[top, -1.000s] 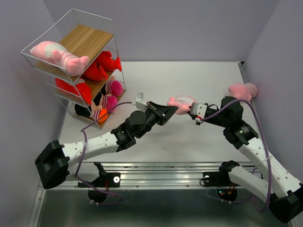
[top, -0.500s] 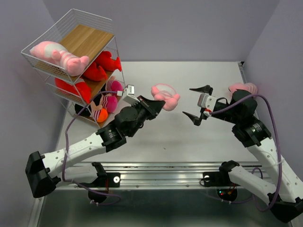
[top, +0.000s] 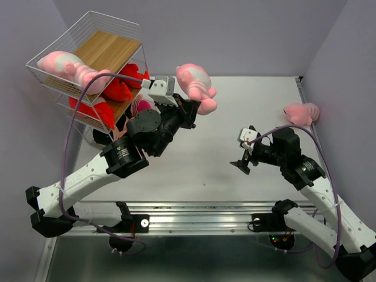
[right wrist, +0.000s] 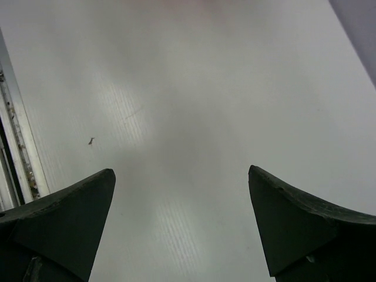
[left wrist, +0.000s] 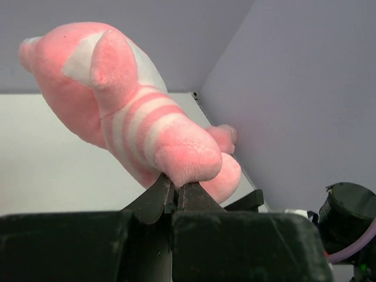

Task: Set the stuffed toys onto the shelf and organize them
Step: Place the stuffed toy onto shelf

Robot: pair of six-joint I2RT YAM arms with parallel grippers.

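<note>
My left tool [left wrist: 174, 189] is pinching a pink striped plush [top: 195, 87] near the shelf [top: 108, 50]; my right tool [right wrist: 181, 174] is hanging spread.

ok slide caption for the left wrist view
Left gripper pinching a pink striped plush toy above the white table.

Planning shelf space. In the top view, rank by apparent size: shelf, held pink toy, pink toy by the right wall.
1. shelf
2. held pink toy, high up nearer the camera, so unsure
3. pink toy by the right wall

Left claw [left wrist: 176, 191] pinching pink striped plush [left wrist: 126, 120] aloft.
</note>
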